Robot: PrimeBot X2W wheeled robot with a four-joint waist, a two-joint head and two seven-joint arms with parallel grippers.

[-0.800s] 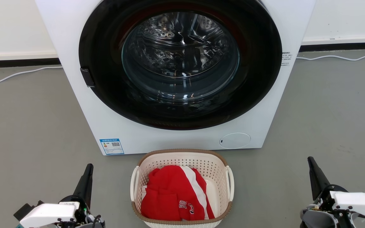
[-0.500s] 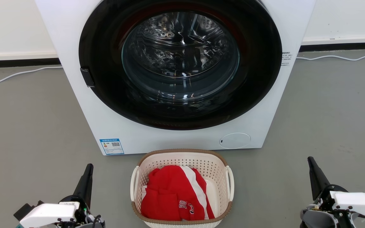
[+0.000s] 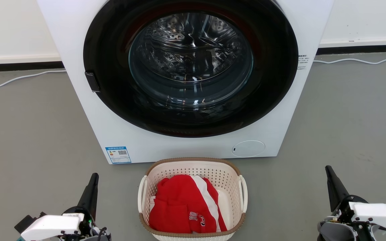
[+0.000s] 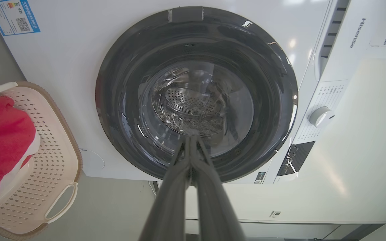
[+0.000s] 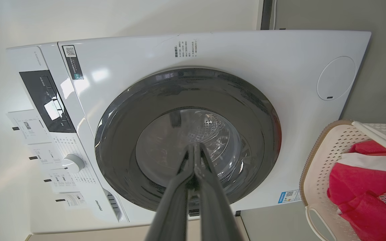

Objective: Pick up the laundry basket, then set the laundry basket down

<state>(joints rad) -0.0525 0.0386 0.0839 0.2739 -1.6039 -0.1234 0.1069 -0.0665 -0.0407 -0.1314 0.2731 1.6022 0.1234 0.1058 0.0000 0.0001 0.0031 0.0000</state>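
Left tool (image 3: 94, 176): the two dark fingers are pressed flat together with nothing between them. Tip points ahead toward the washer.

Right tool (image 3: 328, 169): same condition, fingers fully closed and empty. The two tools are well apart, both over the grey floor (image 3: 28, 134).

Laundry basket (image 3: 219, 175): stands on the floor between the tools, to the right of the left tool and to the left of the right one, touched by neither. One white loop handle faces each tool. Inside lies a red garment (image 3: 176, 204) with a white stripe and lettering.

Ahead of both fingertips: white front-loading washing machine (image 3: 179, 149), its dark round door (image 3: 190, 60) showing the metal drum through the glass. The basket's far rim sits just before its base; contact cannot be judged. A blue label (image 3: 118, 154) is ahead of the left tool.

Farthest: white cable (image 3: 12, 79) on the floor along the wall.
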